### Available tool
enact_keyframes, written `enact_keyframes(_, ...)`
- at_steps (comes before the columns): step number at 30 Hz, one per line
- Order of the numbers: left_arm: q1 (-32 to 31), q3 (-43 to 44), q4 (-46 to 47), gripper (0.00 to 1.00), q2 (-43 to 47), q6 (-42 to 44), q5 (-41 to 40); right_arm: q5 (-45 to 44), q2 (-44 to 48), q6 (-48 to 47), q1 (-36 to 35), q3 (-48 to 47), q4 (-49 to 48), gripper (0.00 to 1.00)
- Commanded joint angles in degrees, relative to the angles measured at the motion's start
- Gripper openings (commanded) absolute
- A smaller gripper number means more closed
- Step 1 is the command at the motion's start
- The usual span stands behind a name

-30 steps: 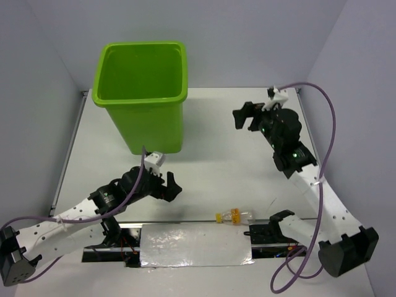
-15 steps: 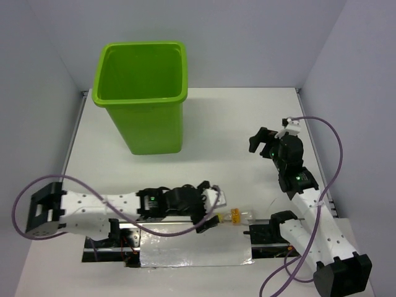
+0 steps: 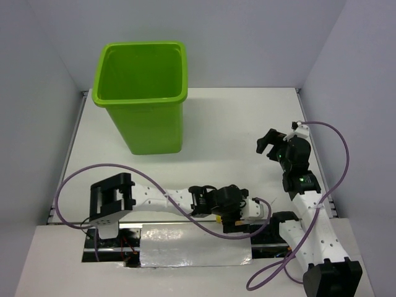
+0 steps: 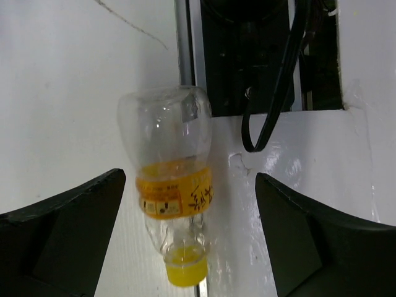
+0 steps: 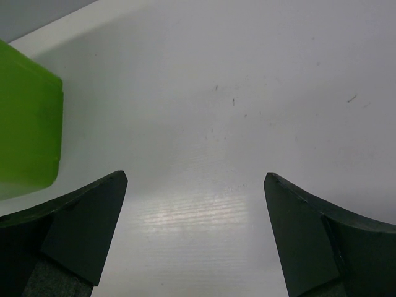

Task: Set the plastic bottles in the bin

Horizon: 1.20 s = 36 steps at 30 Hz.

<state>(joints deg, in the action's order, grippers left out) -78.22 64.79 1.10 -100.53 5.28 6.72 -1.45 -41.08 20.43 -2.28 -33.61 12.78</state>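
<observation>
L gripper (image 4: pixel 189 192) wide apart astride clear yellow-labelled plastic bottle (image 4: pixel 166 142), near edge of white table (image 5: pixel 247 93); R gripper (image 5: pixel 195 185) also apart, nr right edge

A white table (image 3: pixel 235 124) fills the scene, enclosed by pale grey walls (image 3: pixel 247 37) on the left, far and right sides. A shiny silver sheet (image 3: pixel 195 244) (it mirrors light unevenly) lies along its near edge, centre.

White table (image 3: pixel 229 130) boxed by plain pale grey walls (image 3: pixel 247 37) on three sides; even light.
</observation>
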Motion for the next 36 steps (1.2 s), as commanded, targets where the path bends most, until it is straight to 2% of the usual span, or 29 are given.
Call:
enact_keyframes(1, -0.3, 3.2, 0.6, 0.99, -4.0, 1.5, 2.1, 1.1, 1.0, 1.5, 0.8, 0.4, -1.4, 1.00)
enact_keyframes(7, 0.2, 7.3, -0.8, 0.99, -10.9, -0.2, -1.2, 4.8, 2.1, 1.1, 0.7, 1.3, -3.7, 1.00)
enact_keyframes(10, 1.1, 7.2, 0.3, 0.88, -11.1, -1.7, -0.5, 4.5, 2.6, 1.0, 0.9, 1.3, -3.6, 1.00)
enact_keyframes(13, 2.5, 5.4, 2.3, 0.59, -8.7, -3.9, -2.0, 4.5, 3.2, 0.9, 0.9, 1.4, -3.5, 1.00)
enact_keyframes(16, 4.6, 3.1, 3.5, 0.53, -6.4, -5.3, -4.3, 4.4, 3.4, 1.0, 0.8, 1.6, -3.7, 1.00)
enact_keyframes(18, 6.5, 1.9, 2.9, 0.49, -2.1, -7.5, -8.7, 4.6, 3.4, 1.1, 0.7, 1.6, -3.8, 1.00)
enact_keyframes(19, 7.7, 1.3, 2.8, 0.44, 1.6, -8.0, -10.8, 5.1, 3.2, 1.1, 0.8, 1.7, -4.2, 1.00)
enact_keyframes(21, 9.3, 0.9, 2.1, 0.44, 5.6, -8.4, -18.3, 8.3, 2.8, 1.4, 0.8, 1.7, -5.2, 1.00)
enact_keyframes(26, 18.1, 0.2, 2.8, 0.45, 19.3, -9.7, -22.8, 11.9, 1.2, 1.7, 0.8, 1.7, -6.2, 1.00)
enact_keyframes(28, 23.3, 1.1, 2.9, 0.46, 23.8, -11.2, -22.5, 12.2, 0.7, 2.0, 0.8, 1.9, -6.4, 1.00)
enact_keyframes(31, 29.7, 3.0, 2.1, 0.46, 28.0, -13.1, -17.1, 13.1, 0.3, 1.9, 0.8, 1.6, -6.6, 1.00)
enact_keyframes(36, 33.9, 6.6, 1.6, 0.44, 33.8, -17.5, -18.4, 13.1, -0.1, 2.3, 0.9, 1.6, -6.8, 1.00)
